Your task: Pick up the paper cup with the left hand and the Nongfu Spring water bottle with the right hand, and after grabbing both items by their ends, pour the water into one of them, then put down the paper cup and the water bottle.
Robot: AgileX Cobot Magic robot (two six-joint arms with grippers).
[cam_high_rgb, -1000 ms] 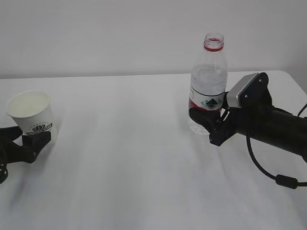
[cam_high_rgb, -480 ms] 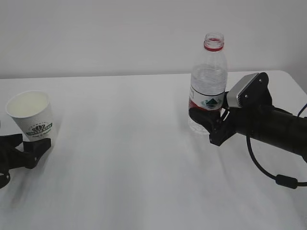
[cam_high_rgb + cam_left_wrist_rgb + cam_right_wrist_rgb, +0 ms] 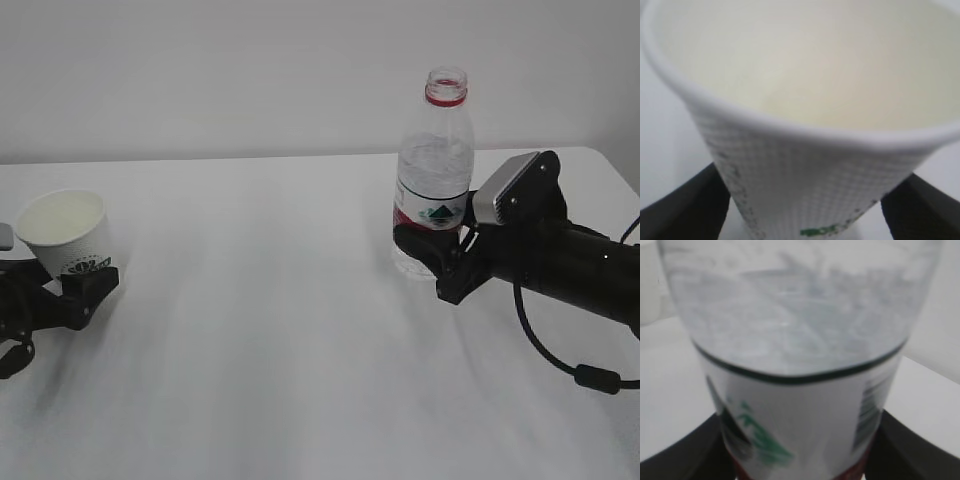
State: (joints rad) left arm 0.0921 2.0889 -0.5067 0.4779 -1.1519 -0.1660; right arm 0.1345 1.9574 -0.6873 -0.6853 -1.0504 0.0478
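exterior view showed the left hand (image 3: 60, 295) spread wide around the base of the paper cup (image 3: 65, 236), which stood upright between its fingers near the table's (image 3: 280, 330) left edge. the right hand (image 3: 432, 252) was clamped on the lower label of the upright nongfu spring water bottle (image 3: 433, 170), cap off. bare tabletop stretched between the two hands and toward the wall beyond them.
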